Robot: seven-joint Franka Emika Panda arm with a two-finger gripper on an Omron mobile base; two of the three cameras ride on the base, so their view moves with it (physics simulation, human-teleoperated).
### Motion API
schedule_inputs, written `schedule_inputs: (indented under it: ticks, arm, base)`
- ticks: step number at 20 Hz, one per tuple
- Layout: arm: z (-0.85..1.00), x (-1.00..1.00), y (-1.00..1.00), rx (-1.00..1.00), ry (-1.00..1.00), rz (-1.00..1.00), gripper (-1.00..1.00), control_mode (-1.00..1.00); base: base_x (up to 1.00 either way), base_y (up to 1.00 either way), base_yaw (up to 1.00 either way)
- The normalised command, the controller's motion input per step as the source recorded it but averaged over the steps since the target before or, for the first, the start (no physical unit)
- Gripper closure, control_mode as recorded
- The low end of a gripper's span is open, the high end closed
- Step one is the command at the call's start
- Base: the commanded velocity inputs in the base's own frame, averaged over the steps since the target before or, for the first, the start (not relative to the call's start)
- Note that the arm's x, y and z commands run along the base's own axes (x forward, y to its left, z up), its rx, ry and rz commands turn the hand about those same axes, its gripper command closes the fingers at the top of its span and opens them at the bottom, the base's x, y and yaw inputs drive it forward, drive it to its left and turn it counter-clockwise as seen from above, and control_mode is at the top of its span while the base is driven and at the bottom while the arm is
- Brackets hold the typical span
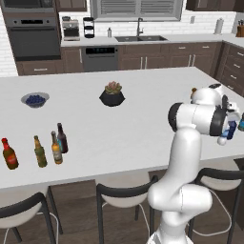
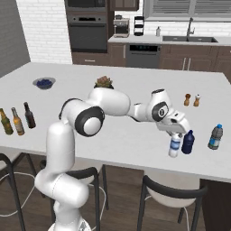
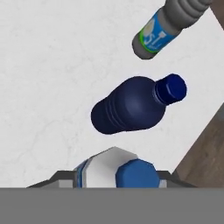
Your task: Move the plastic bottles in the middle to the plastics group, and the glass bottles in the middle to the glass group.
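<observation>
While the white arm reaches toward the lower right of the right base view, its gripper (image 2: 176,136) has its fingers closed around the clear water bottle (image 2: 174,146), which stands on the white counter (image 2: 131,135) just beside the dark blue bottle (image 2: 188,142). The bluish bottle (image 2: 215,137) stands near, further right. At far left stand the two beer bottles (image 2: 17,121) (image 2: 29,115) and the olive-green bottle (image 2: 6,122).

Matt, faintly marbled white stone on the worktop (image 2: 135,131). Smooth, opaque dark blue plastic with ribbed sides on the dark blue bottle (image 3: 131,105); clear plastic under a glossy blue cap on the water bottle (image 2: 174,145). Greyish see-through plastic with a blue-green paper label on the bluish bottle (image 3: 168,24). Glossy amber glass on the amber beer bottle (image 1: 56,151). Dark wood grain on the cabinets (image 1: 157,56).
</observation>
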Motion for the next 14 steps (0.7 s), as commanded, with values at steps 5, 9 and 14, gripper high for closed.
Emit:
schedule_inputs:
  ticks: [5,9,14]
  arm:
    - [0.21,-0.09,0.0,0.07,-0.08,0.0,-1.0,-1.0]
    - [0.31,-0.17,0.05,0.07,-0.12,0.0,-1.0,-1.0]
    - [0.33,-0.35,0.35,0.02,-0.18,0.0,-1.0,-1.0]
  base:
    - [0.0,0.0,0.0]
    - [0.0,0.0,0.0]
    - [0.0,0.0,0.0]
